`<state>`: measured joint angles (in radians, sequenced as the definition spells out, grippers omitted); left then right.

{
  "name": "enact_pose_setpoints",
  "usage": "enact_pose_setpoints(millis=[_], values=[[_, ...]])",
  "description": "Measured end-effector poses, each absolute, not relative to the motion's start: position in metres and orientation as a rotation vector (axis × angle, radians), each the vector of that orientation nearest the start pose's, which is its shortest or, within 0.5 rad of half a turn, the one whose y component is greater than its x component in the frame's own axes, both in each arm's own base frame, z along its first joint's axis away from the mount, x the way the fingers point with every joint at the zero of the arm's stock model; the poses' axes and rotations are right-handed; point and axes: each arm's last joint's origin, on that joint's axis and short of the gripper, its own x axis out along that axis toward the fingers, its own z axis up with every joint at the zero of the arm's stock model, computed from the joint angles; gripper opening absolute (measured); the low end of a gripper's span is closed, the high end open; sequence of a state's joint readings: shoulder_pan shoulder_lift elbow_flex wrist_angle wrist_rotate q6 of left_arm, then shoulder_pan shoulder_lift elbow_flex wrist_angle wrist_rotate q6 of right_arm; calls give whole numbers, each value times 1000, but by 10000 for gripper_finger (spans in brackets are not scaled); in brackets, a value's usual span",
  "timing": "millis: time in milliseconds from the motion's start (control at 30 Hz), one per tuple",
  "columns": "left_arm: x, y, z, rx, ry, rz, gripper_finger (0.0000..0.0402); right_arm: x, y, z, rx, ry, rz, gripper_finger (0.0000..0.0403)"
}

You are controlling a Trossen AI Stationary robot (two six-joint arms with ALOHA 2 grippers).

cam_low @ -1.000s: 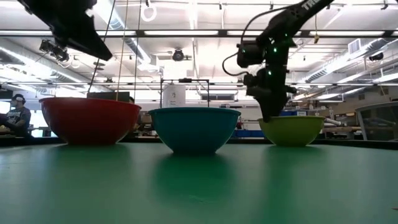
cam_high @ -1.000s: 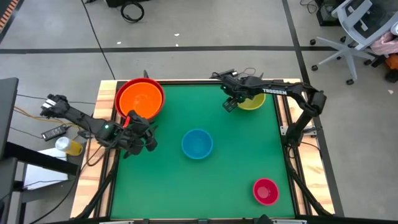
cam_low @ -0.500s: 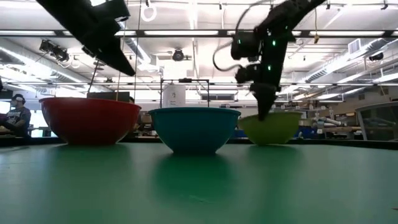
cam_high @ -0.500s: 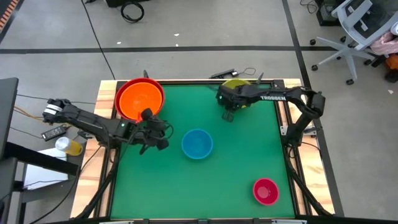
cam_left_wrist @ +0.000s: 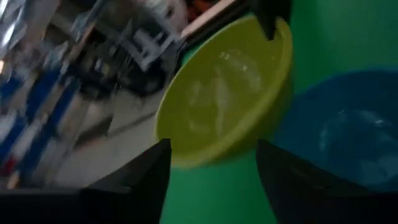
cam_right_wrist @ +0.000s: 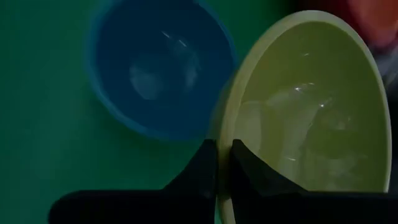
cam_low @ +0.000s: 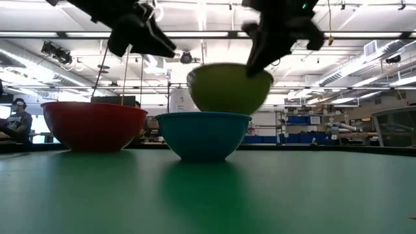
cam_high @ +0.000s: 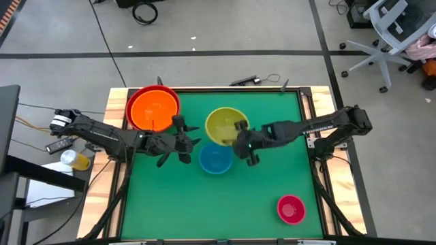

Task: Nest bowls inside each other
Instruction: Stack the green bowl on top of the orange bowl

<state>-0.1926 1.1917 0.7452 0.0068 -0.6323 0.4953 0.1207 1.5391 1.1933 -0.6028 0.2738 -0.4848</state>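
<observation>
A yellow bowl hangs above the table's middle, just beyond the blue bowl and higher than its rim in the low view. My right gripper is shut on it. My left gripper stands open in the air to the left of both bowls, its fingers pointing at the yellow bowl without touching it. An orange bowl sits inside the red bowl at the far left. A pink bowl rests at the near right. My right gripper pinches the yellow bowl's rim on the bowl's right side, one finger inside the bowl and one outside. The fingers slant down from the table's right. The bowl is lifted clear of the table, its opening up.
The green mat is bare at the near left and at the far right. Wooden table edges frame the mat. Cables and a small device lie past the far edge. An office chair stands on the floor beyond.
My right gripper has shut on the yellow bowl's rim at the far right, lifted the bowl clear and swung it toward the table's middle, to above the blue bowl's far side. My left gripper has moved right toward the blue bowl, rolled and opened.
</observation>
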Motion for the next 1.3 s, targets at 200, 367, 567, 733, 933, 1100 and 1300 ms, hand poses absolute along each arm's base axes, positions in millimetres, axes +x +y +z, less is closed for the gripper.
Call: enact_pose_setpoints(millis=[200, 367, 567, 733, 933, 1100, 1300], values=[[264, -38, 244, 822, 581, 203, 249, 317, 57, 261, -874, 931, 126, 25], [274, -41, 235, 934, 632, 174, 203, 319, 60, 267, -861, 869, 122, 27], [280, -39, 235, 1006, 684, 192, 108, 321, 59, 268, -830, 859, 70, 42], [278, -37, 239, 1053, 707, 243, 22, 319, 57, 275, -717, 823, -110, 90], [277, -25, 240, 1025, 747, 320, 11, 309, 69, 300, -517, 668, 36, 175], [276, -16, 240, 1021, 793, 425, 7, 294, 70, 336, -429, 459, 53, 225], [273, -16, 237, 1032, 835, 423, 4, 272, 61, 366, -371, 340, -89, 236]])
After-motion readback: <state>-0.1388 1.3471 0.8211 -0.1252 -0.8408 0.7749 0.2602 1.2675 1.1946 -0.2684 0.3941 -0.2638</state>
